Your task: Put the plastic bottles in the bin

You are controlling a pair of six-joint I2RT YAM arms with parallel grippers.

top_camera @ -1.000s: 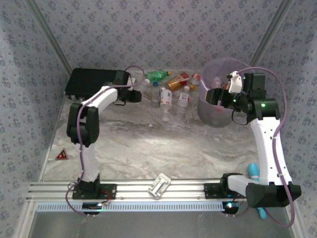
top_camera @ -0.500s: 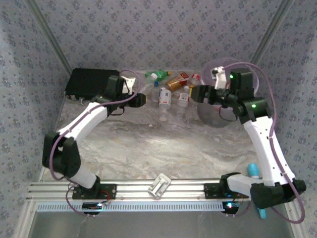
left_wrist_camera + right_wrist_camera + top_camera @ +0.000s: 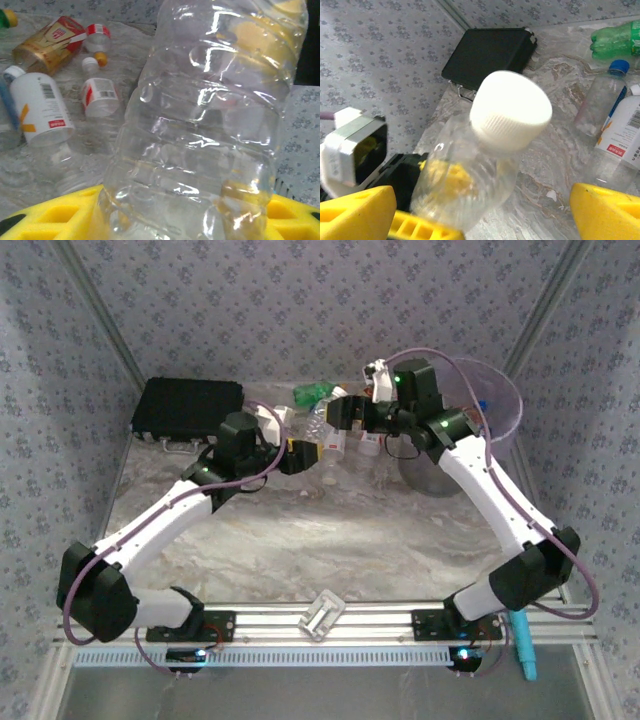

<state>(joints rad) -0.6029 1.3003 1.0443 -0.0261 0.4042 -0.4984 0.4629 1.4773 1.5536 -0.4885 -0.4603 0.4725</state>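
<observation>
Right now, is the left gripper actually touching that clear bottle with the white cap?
Touching. The left wrist view shows the clear bottle wedged between the yellow fingers of the left gripper, pressed against both.

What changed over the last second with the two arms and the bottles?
The right gripper swung left from over the bin and now hangs open at the clear bottle held in the left gripper. The left arm stretched out, moving that gripper slightly rightward. The black case and loose bottles stayed put.
</observation>
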